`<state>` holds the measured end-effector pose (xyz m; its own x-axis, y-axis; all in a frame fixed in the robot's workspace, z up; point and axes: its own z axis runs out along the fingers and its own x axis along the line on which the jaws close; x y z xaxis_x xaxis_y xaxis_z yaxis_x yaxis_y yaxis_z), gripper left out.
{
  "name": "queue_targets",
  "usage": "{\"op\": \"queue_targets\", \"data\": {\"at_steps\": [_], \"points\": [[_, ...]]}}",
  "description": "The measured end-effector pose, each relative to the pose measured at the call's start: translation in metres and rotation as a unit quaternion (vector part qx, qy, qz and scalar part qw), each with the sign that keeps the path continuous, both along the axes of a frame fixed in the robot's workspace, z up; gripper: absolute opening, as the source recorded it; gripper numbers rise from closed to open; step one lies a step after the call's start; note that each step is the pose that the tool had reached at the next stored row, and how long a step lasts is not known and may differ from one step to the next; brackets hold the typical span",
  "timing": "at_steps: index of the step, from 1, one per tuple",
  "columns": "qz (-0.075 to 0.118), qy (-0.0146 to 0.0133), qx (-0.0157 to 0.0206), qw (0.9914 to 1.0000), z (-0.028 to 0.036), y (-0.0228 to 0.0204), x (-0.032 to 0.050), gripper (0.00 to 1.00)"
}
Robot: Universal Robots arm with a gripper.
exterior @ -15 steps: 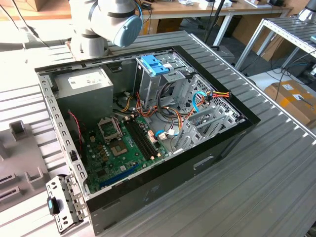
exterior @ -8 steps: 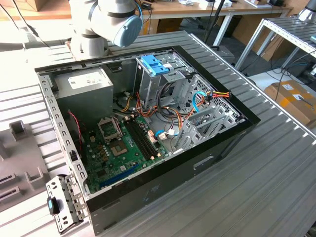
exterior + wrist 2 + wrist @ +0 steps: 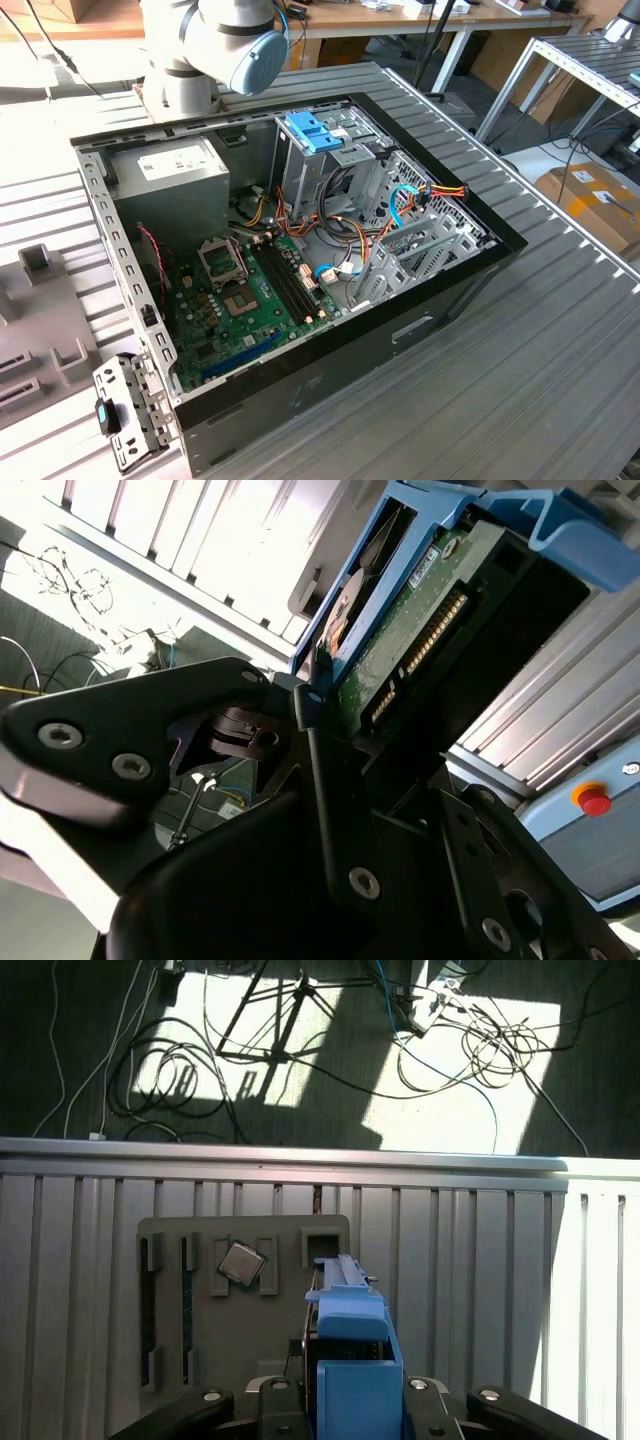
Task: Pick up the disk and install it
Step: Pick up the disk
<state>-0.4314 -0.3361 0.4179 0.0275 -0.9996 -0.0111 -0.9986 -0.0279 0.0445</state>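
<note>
Room: sunny patches on a dark floor (image 3: 100, 1020) with loose cables (image 3: 200, 1070) all over it in the first wrist view. In the exterior view there's a wooden desk (image 3: 400, 18) at 12 o'clock and a cardboard box (image 3: 600, 205) at 3.
Table: ribbed aluminium top (image 3: 560, 330), and the case and tray sit on it.
Case: open PC case (image 3: 330, 375) dead centre of the exterior view, with the motherboard (image 3: 240, 300) facing up.
Arm: grey arm (image 3: 215, 45) at 11 o'clock, just behind the case.
Tray: grey parts tray (image 3: 200, 1360) lying flat on the table, at 9 o'clock from the case in the exterior view.
Power supply: grey box (image 3: 170, 172) in the case's 10 o'clock corner.
Bracket: blue bracket (image 3: 315, 130) in the drive cage at the case's 12 o'clock.
Disk: the disk (image 3: 400, 630) is up in the air over the table by the tray's edge. It sits in a blue carrier (image 3: 350, 1360), and its green circuit board side shows in the second wrist view.
Gripper: the gripper (image 3: 350, 1405) is clamped on the disk in its carrier.
Chip: small square chip (image 3: 240, 1263) resting in a tray slot.
</note>
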Motion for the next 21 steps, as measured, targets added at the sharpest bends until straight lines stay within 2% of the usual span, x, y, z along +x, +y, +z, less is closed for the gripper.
{"op": "queue_targets", "data": {"at_steps": [21], "points": [[0.0, 0.0, 0.0, 1.0, 0.0199, 0.0, 0.0014, 0.36]]}}
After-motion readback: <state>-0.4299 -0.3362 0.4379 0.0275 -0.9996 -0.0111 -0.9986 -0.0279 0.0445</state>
